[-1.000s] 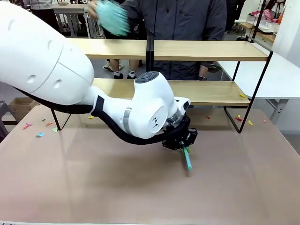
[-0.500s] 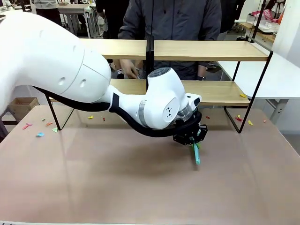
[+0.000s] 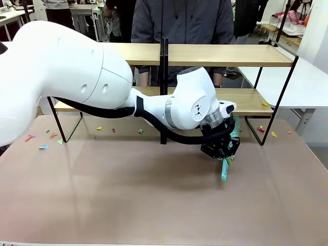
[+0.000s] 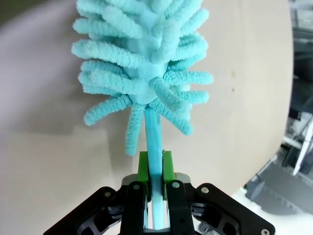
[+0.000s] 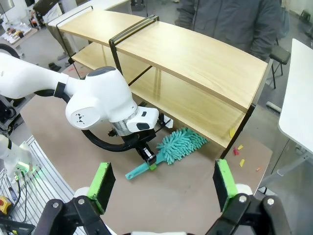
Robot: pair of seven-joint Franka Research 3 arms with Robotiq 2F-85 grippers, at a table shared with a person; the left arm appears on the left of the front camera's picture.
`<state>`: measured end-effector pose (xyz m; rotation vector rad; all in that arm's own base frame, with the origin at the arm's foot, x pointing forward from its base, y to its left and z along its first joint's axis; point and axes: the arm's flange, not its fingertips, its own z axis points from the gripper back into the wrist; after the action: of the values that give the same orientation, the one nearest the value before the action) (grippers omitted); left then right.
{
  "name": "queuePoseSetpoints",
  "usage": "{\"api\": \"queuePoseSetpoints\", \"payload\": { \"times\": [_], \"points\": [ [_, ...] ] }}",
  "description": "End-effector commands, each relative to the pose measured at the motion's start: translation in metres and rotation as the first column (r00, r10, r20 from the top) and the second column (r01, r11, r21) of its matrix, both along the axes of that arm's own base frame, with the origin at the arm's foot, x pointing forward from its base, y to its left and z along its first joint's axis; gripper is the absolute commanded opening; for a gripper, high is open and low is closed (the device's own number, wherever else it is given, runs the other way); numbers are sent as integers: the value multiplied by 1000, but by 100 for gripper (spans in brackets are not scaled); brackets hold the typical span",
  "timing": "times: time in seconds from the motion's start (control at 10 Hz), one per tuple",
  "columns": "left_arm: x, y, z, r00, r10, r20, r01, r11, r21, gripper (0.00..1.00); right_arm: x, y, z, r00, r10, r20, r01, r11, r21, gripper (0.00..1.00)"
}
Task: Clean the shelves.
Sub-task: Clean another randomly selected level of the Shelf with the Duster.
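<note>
The shelves (image 3: 225,55) stand across the far half of the table, two light wooden boards on a black frame with a centre post; from above, in the right wrist view, the shelves (image 5: 195,56) run diagonally. My left gripper (image 3: 223,149) is shut on the handle of a teal fluffy duster (image 3: 226,168), just in front of the lower board's right part. The duster's head (image 4: 142,63) points away from the fingers (image 4: 143,165) over the table top. My right gripper (image 5: 164,182) hangs high above the scene, open and holding nothing, looking down on the duster (image 5: 181,144).
Small coloured paper scraps (image 3: 43,146) lie on the brown table at the left, more scraps (image 3: 261,129) by the right shelf leg, and one scrap (image 3: 265,104) on the lower board. A person (image 3: 184,20) stands behind the shelves. A white table (image 3: 307,82) adjoins at the right.
My left arm has swung to the right and a little farther out, carrying the duster toward the lower board's right end. The person's raised hand with a teal duster has dropped out of sight.
</note>
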<state>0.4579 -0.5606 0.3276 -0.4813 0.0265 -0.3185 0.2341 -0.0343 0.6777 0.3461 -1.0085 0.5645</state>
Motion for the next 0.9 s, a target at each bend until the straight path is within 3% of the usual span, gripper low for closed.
{"api": "queuePoseSetpoints", "payload": {
  "times": [0.0, 0.2, 0.3, 0.5, 0.8],
  "points": [
    [2, 5, 8, 990, -132, -45, 127, 987, -101, 12, 0, 0, 0, 1000, 9, 2, -9, 1000, 5, 100],
    [-5, 14, 12, 962, -253, -102, 222, 944, -245, 12, 0, 0, 0, 1000, 9, 2, -9, 1000, 5, 100],
    [-6, 14, 8, 936, -306, -175, 252, 928, -275, 12, 0, 0, 0, 1000, 9, 2, -9, 1000, 5, 100],
    [-4, 24, 9, 916, -335, -222, 202, 860, -468, 12, 0, 0, 0, 1000, 9, 2, -9, 1000, 5, 100],
    [-4, 52, 21, 945, -262, -198, 130, 852, -508, 12, 0, 0, 0, 1000, 9, 2, -9, 1000, 5, 100]
  ]
}}
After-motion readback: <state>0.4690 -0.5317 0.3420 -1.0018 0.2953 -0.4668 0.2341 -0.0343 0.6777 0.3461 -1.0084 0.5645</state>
